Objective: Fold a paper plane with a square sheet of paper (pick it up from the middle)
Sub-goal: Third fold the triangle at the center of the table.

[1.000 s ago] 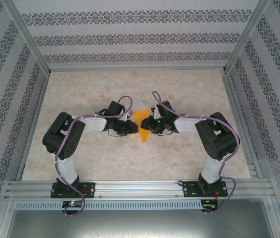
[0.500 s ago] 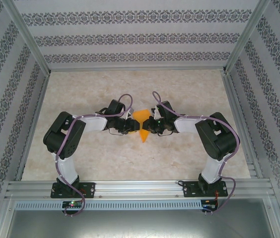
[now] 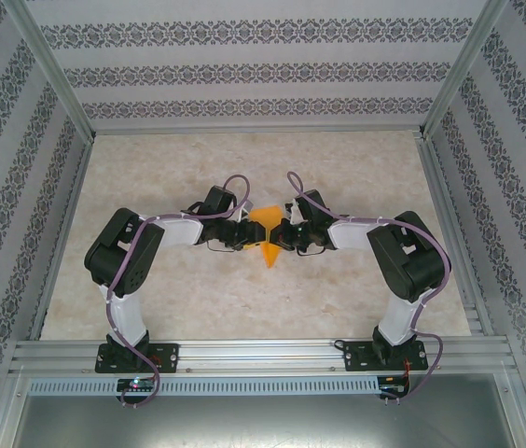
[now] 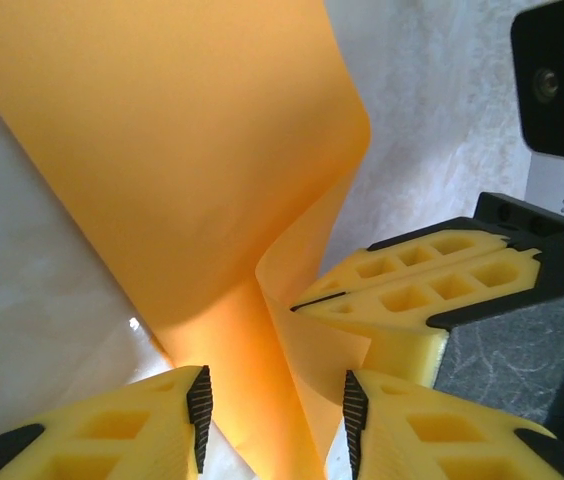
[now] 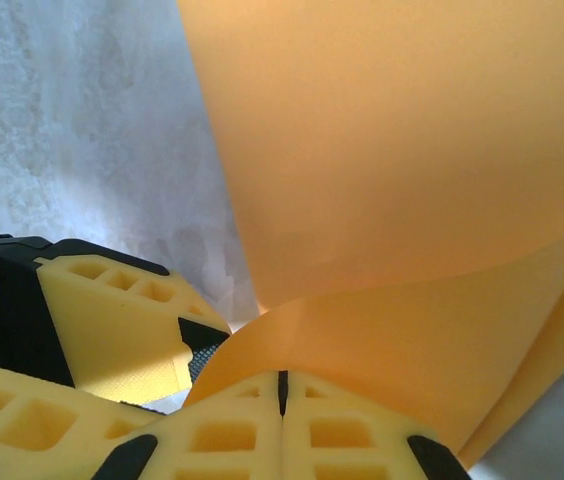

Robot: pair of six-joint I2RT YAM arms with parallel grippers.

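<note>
since the paper (image 3: 265, 231) hangs from one pinch alone, risk first. right tool (image 5: 282, 385) is clamped together on its edge. left tool (image 4: 276, 415) stands apart, with the sheet passing loose between its pads, not gripped.
likely failures, by my judgement:
- sheet sags or swings and the soft, uncreased bend springs open
- left tool closing off the intended line would set a crooked crease
- a pull between the two tools could tear thin paper

location: held up between both tools, over mid worktop (image 3: 244, 168).
orientation, top view: narrow tip points toward the arm bases, broad end away. long axis runs near-to-far.
</note>
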